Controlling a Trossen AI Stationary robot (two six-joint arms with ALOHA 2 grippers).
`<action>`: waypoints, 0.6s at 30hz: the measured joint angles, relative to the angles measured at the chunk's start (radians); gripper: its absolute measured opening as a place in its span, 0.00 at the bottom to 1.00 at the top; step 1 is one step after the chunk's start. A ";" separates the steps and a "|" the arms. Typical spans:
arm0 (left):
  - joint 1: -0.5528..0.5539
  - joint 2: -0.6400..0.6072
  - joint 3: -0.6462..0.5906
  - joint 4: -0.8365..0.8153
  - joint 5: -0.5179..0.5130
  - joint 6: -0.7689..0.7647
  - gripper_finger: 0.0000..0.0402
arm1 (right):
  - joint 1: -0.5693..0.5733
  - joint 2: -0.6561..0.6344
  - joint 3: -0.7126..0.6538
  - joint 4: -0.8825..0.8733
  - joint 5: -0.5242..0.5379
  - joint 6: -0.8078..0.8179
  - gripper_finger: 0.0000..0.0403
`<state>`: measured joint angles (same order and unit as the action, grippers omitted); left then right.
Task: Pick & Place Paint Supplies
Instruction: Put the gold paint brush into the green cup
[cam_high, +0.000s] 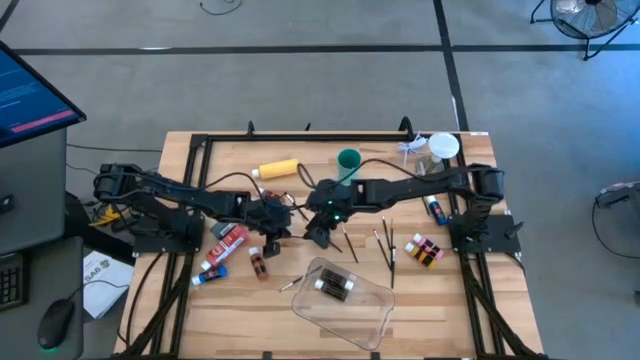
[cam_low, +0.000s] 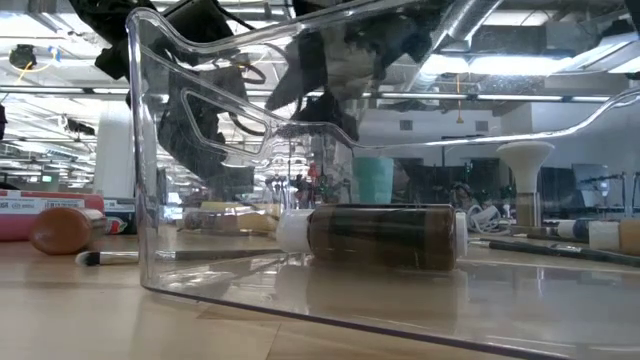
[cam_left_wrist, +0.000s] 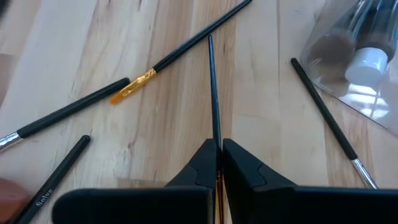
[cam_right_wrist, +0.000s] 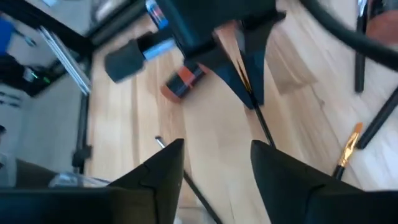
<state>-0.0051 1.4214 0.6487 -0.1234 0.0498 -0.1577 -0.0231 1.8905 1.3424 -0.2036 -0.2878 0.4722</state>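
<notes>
Item: thin paint brush (cam_left_wrist: 213, 93), pinched in your left hand (cam_left_wrist: 219, 163), above the tabletop (cam_left_wrist: 161, 124) just behind the clear tray (cam_high: 345, 303) (two brown bottles (cam_high: 335, 286) inside). Your right hand (cam_right_wrist: 214, 165), beside it, stands open, empty.

High view straight down over table (cam_high: 250, 310); low view level through clear tray (cam_low: 200, 150); wrist views close above tabletop, both showing brushes.

Even overhead light, soft shadows; right wrist view motion-blurred, tray (cam_low: 150, 150) walls glaring.
</notes>
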 joint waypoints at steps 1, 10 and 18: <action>0.000 0.000 0.000 0.000 0.000 0.000 0.00 | 0.002 0.020 0.020 -0.019 0.000 -0.015 0.47; 0.000 0.001 -0.001 -0.001 -0.001 -0.004 0.00 | 0.011 0.146 0.103 -0.117 0.000 -0.067 0.51; 0.000 0.001 -0.001 0.014 -0.001 -0.006 0.00 | 0.024 0.159 0.102 -0.128 0.072 -0.088 0.46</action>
<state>-0.0051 1.4220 0.6479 -0.1093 0.0483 -0.1636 0.0009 2.0499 1.4441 -0.3317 -0.2162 0.3843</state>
